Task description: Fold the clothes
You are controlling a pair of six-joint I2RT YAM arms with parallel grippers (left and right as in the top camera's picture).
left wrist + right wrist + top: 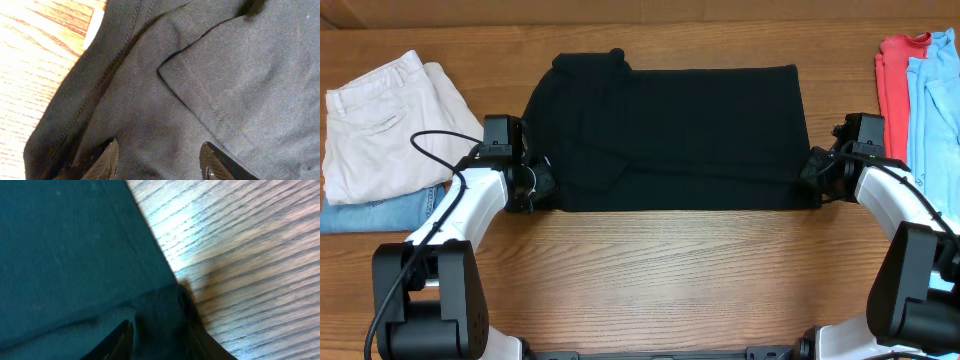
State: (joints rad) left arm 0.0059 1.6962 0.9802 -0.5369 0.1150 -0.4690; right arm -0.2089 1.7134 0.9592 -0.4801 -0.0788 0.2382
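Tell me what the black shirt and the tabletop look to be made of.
The black shirt looks like a soft, matte knit, probably cotton jersey. It lies in limp folds, and the left wrist view shows fine ribbing and stitched hems. The tabletop shows brown grain with a slight sheen. It could be wood or a wood-look laminate.

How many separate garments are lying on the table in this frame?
5: black shirt at centre; cream trousers on blue jeans at left; red garment and light-blue garment at right edge. More may be hidden underneath.
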